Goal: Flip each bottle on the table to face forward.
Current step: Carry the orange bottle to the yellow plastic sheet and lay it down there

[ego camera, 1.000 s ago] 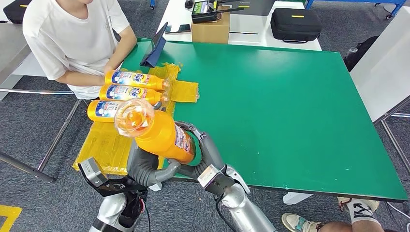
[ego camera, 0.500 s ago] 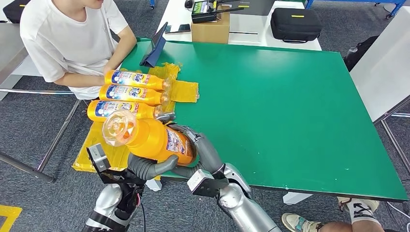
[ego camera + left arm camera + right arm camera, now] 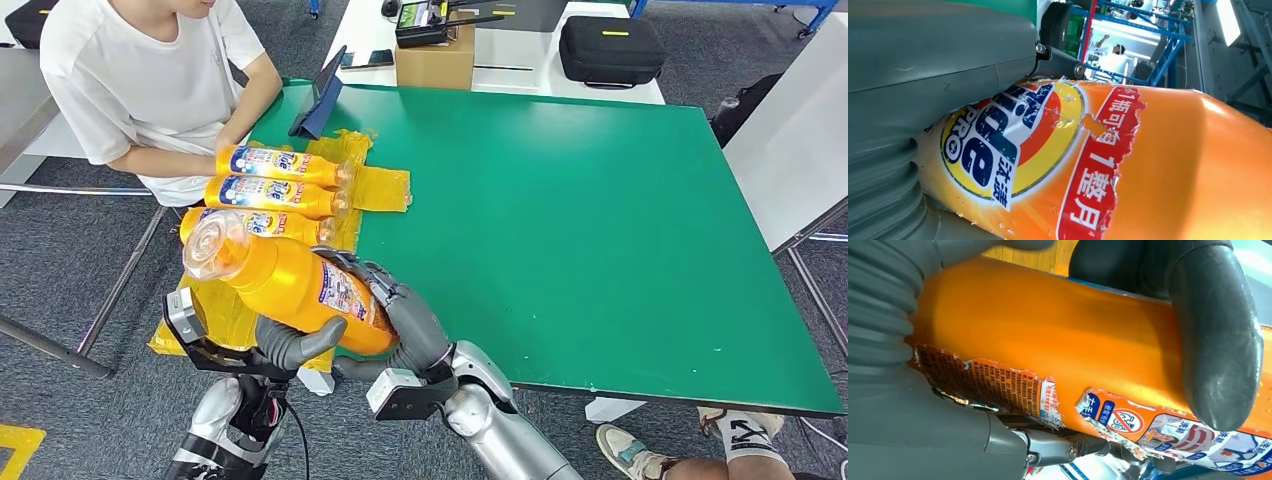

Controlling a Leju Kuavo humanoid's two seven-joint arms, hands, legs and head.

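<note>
An orange detergent bottle [image 3: 290,288] is held up over the table's near left corner, its clear cap up and tilted to the left. My left hand [image 3: 296,343] grips it from below and my right hand [image 3: 395,311] wraps its lower end. The left wrist view shows its front label [image 3: 1013,145]; the right wrist view shows a torn back label [image 3: 998,385] under my right hand's fingers [image 3: 1218,340]. Three more orange bottles [image 3: 278,165] [image 3: 270,194] [image 3: 262,226] lie side by side on yellow sheets [image 3: 382,188], labels up.
A person in a white shirt [image 3: 150,70] sits at the table's far left corner, a hand near the lying bottles. A tablet [image 3: 322,97] stands on the green table [image 3: 600,220]. A cardboard box [image 3: 435,62] and black case [image 3: 610,48] sit on the table behind.
The held bottle has tipped and swung left and lower, its clear cap now pointing left. Both hands moved left with it and kept their hold.
</note>
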